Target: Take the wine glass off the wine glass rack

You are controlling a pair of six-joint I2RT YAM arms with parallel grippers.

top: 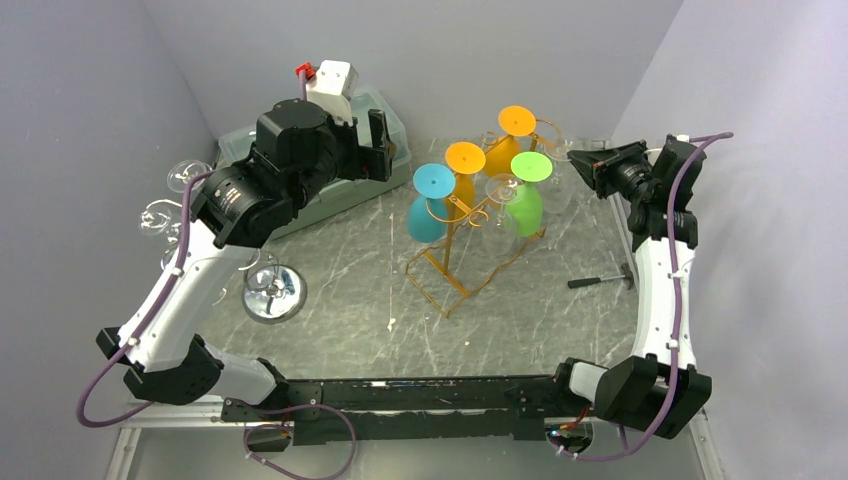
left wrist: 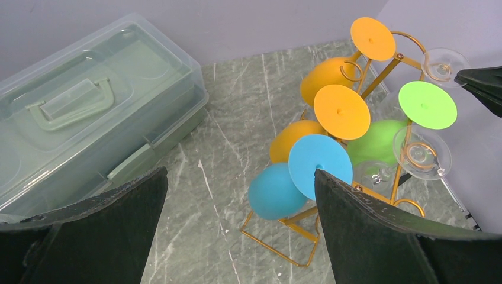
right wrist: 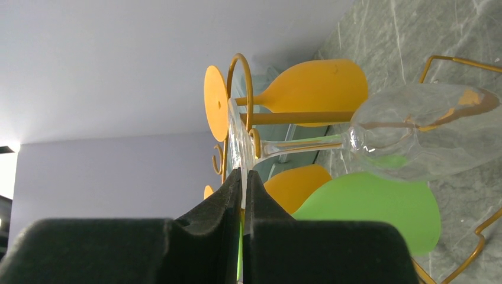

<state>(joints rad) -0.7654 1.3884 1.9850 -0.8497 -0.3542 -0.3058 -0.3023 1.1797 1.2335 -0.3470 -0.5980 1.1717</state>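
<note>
The golden wire wine glass rack (top: 443,287) stands mid-table, with blue (top: 430,205), orange (top: 466,160) and green (top: 525,200) glasses hanging upside down from it. A clear wine glass (right wrist: 426,130) hangs at the rack's far right end on a curled hook (right wrist: 240,65). My right gripper (right wrist: 243,173) is shut on the thin edge of that glass's foot (right wrist: 238,136). The same pinch shows from the left wrist view, on the clear wine glass's foot (left wrist: 441,64). My left gripper (left wrist: 240,173) hovers open left of the rack (left wrist: 379,74), holding nothing.
A translucent green lidded box (left wrist: 77,118) sits at the back left. A chrome round-based stand (top: 272,293) with clear glasses is at the left. A small dark-handled tool (top: 600,281) lies beside the right arm. A second clear glass (left wrist: 421,154) hangs near the green one.
</note>
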